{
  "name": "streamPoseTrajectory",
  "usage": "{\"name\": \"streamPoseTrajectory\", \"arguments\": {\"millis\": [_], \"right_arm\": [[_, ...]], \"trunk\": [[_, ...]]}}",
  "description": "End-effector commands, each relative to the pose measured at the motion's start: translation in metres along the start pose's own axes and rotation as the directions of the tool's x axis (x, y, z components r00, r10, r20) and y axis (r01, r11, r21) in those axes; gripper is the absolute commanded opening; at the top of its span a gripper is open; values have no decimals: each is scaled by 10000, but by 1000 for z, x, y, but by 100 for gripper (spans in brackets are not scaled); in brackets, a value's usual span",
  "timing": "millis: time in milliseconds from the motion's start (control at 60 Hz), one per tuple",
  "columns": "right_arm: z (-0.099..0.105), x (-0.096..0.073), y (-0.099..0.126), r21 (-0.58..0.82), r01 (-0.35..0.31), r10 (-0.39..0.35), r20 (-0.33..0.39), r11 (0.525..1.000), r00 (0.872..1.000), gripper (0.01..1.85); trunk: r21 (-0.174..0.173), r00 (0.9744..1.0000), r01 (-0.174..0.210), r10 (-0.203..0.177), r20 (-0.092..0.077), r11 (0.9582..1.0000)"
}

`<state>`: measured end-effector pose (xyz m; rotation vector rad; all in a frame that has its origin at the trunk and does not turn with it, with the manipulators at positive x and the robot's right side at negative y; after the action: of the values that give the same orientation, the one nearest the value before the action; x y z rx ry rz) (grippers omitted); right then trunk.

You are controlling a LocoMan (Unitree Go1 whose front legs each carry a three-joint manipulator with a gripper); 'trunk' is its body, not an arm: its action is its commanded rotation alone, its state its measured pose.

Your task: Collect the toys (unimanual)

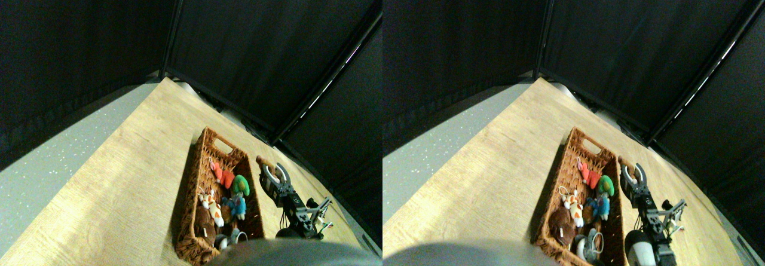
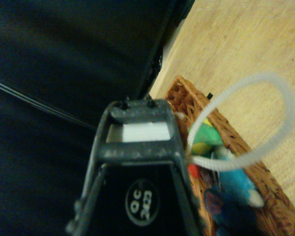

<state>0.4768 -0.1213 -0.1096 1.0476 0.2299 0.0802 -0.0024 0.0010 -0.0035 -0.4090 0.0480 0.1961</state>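
Several plush toys lie in the long wicker basket [image 1: 194, 185]: a red one [image 1: 222, 175], a green-headed blue one [image 1: 239, 195], a white-orange one [image 1: 210, 207], a brown one [image 1: 205, 221] and a grey one [image 1: 234, 237]. My right gripper [image 1: 272, 173] hovers just past the basket's right wall, level with the green and blue toy. A white string loop [image 1: 278, 173] curls at its tip. In the wrist view the dark jaw frame [image 2: 137, 147] fills the lower middle. There the white loop [image 2: 265, 123] rises from beside the jaw, over the basket rim [image 2: 236, 140] and the blue toy [image 2: 236, 182].
The basket sits on a light wooden tabletop [image 1: 119, 188]. Black curtain walls [image 1: 269, 51] close the back and right, near the gripper. A grey speckled floor [image 1: 42, 164] lies to the left.
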Motion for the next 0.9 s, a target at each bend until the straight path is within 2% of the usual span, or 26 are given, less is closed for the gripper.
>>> {"name": "streamPoseTrajectory", "arguments": {"millis": [17, 200, 283, 400, 500, 550, 633, 683, 767, 817, 900], "right_arm": [[10, 1, 0, -797, -465, 467, 8, 9957, 9989, 133], [17, -2, -1, -1033, -414, 472, 551, 9938, 9974, 130], [21, -1, -3, -727, -484, 544, 831, 9962, 9951, 128], [32, 0, -9, -428, -447, 508, 1522, 9981, 9870, 124], [45, 3, -15, -597, -616, 710, 1718, 9963, 9826, 110], [52, 2, -19, -1103, -679, 885, 1945, 9916, 9769, 102], [63, 3, -25, -884, -748, 921, 2110, 9933, 9731, 92], [68, 0, -28, -921, -685, 898, 2521, 9934, 9635, 90], [77, -3, -33, -790, -706, 898, 2741, 9944, 9575, 84], [81, -4, -36, -859, -722, 930, 2702, 9937, 9583, 82], [86, -9, -41, -591, -637, 785, 2985, 9962, 9512, 89]], "trunk": [[-163, 9999, -51, 49, -95, 9999], [-31, 9998, 59, -59, -168, 10000], [32, 9997, 126, -126, -206, 9999], [167, 9991, 290, -284, -318, 9994], [290, 9985, 407, -396, -375, 9988], [361, 9983, 448, -434, -401, 9983], [470, 9977, 535, -515, -432, 9975], [534, 9973, 599, -575, -458, 9968], [642, 9968, 672, -642, -477, 9957], [689, 9966, 699, -667, -482, 9952], [790, 9960, 769, -730, -506, 9939]]}}
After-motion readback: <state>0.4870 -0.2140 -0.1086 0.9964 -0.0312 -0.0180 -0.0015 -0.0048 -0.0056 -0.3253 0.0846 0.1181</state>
